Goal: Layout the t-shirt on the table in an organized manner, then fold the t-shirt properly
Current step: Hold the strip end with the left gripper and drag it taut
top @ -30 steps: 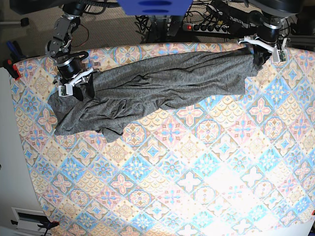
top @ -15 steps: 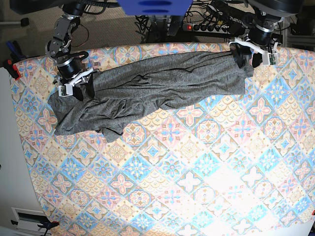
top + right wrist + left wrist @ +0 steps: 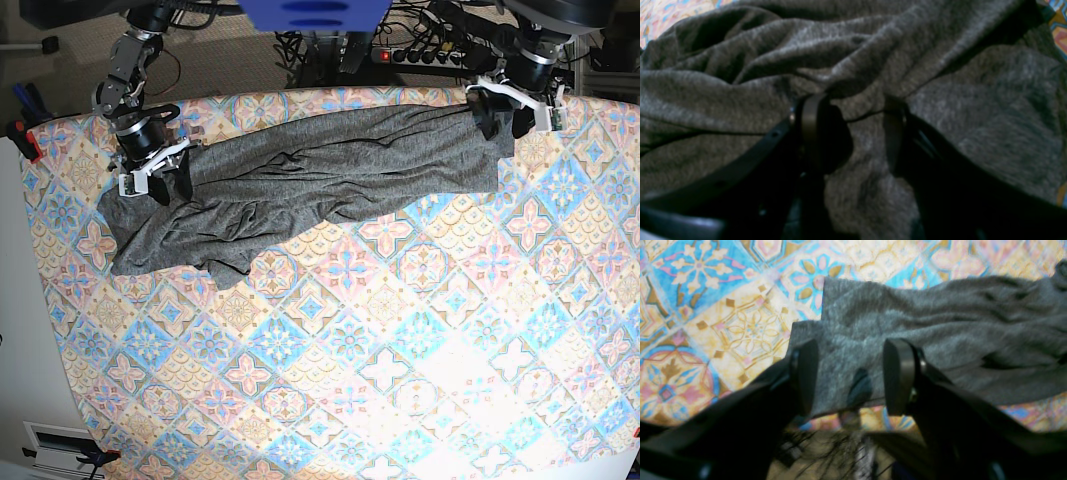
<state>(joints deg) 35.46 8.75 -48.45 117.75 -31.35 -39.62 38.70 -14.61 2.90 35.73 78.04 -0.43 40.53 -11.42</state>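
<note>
Your left end effector [image 3: 502,112] hovers at the far corner of the worktop [image 3: 400,380], its two fingers spread apart with nothing between them but air; in the left wrist view the squared hem corner of the t-shirt [image 3: 320,170] lies flat on the cloth just below the gap. That fits a corner set down where you want it, stretched toward the worktop's edge so the fabric runs out long instead of bunching.

Your right end effector [image 3: 160,175] sits at the other end, held above the crumpled part of the shirt. In the right wrist view its fingers [image 3: 813,133] also stand apart, with a ridge of grey knit beneath the gap; the picture is dark there, so I judge it unclenched, hovering over a fold, not pinching it.

The shirt lies as a long band along the far side of the worktop, fairly taut near the left arm and heaped in wrinkles and overlapping layers near the right arm, with one flap hanging toward you. You are still laying it out, I'd say: that bunched end needs spreading before any fold makes sense.
</note>
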